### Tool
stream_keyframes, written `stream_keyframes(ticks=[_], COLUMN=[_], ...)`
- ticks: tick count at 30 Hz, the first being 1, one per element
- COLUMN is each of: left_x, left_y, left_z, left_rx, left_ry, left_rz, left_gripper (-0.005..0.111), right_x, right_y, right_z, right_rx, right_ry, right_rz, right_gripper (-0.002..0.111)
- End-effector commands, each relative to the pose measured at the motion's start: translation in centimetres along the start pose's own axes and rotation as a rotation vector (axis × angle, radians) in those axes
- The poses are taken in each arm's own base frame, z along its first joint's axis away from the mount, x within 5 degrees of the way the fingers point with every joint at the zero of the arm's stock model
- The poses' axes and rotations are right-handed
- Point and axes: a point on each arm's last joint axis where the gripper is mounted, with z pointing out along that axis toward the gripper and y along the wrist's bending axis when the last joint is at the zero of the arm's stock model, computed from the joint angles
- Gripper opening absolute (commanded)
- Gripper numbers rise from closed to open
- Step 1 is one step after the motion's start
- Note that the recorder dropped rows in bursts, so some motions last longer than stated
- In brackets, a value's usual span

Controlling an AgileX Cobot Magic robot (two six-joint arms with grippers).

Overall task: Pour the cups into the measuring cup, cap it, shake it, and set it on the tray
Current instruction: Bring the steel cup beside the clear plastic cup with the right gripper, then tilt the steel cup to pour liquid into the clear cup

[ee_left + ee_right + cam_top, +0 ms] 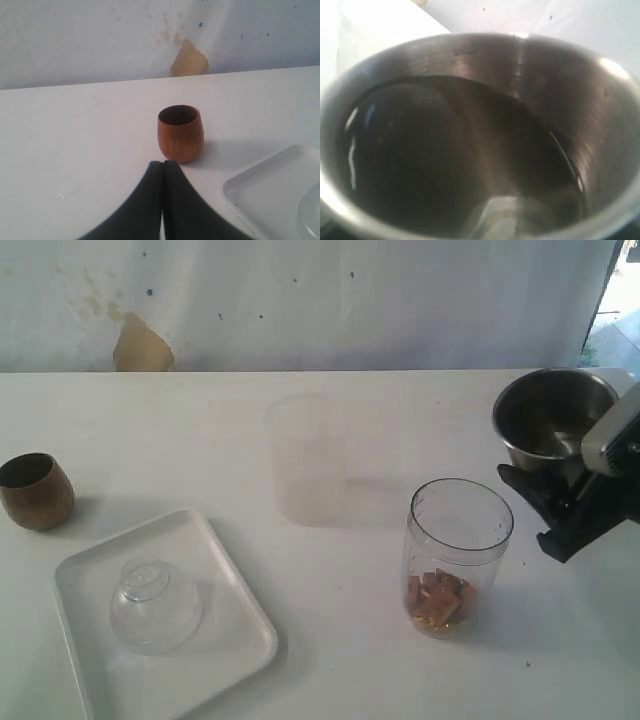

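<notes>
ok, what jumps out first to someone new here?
The steel cup at the right, liquid inside, apparently gripped by the right end effector beside the clear measuring cup, which holds brown pieces at its bottom. At lower left, a dome lid sits on the white tray; the wooden cup stands apart at far left.

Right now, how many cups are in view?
3, perhaps 4: a wooden cup at the left edge, a clear measuring cup right of centre, a steel tumbler tilted at far right. A faint frosted shape mid-table may be a fourth.
</notes>
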Motion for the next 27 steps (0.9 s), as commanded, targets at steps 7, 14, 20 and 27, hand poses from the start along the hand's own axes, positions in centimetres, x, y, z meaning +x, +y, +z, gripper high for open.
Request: stream_keyframes(ticks=[7,14,20,27], left_x=[0.07,0.07,0.07,0.07], left_y=[0.0,0.0,0.0,0.0], left_z=[0.0,0.0,0.0,0.0], left_rx=[-0.001,-0.001,-0.001,-0.001], left_ry=[-0.006,-0.006,-0.006,-0.006], left_rz=[-0.001,-0.001,-0.001,-0.001], left_gripper=[0.0,0.0,0.0,0.0], right_x=[-1.0,-1.05,-1.05,-1.29], right_y=[-0.4,-0.41,-0.44,-0.39], right_z=[-0.01,-0.02,-0.02,-0.04], right_rx=[0.025,0.03,0.034,0.034], right_ry=[-0.082,-0.086,-0.086,-0.112], right_rz=[-0.112,-0.178,-0.202,-0.261], right_gripper=[0.0,0.0,0.0,0.0])
